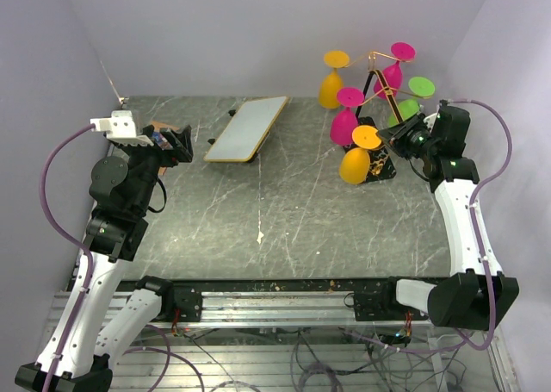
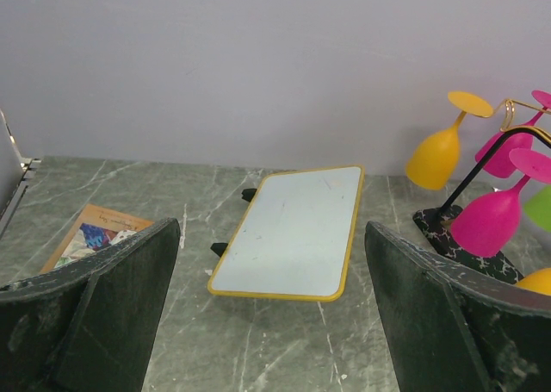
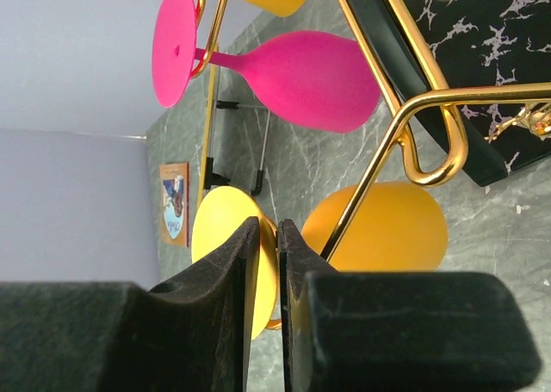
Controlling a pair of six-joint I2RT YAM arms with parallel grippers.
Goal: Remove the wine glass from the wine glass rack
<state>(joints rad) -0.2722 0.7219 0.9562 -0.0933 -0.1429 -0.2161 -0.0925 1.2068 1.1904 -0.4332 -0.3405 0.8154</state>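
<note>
The wine glass rack (image 1: 372, 60) stands at the back right, a gold wire stand on a black veined base (image 3: 491, 21), with several coloured glasses hanging bowl-down. The nearest one is an orange wine glass (image 1: 355, 166) with its foot (image 3: 225, 254) up on a wire arm (image 3: 422, 99). My right gripper (image 3: 277, 237) reaches in from the right, and its fingers stand almost together with the rim of that orange foot pinched between them. My left gripper (image 2: 271, 323) hovers at the left of the table, far from the rack, wide open and holding nothing.
A pink glass (image 3: 301, 77) hangs just above the gripped one; another pink, a green (image 1: 405, 108) and a second orange glass (image 1: 331, 86) hang further back. A yellow-rimmed whiteboard stands propped at the back, left of centre. A small printed card (image 2: 90, 237) lies at the left by the wall.
</note>
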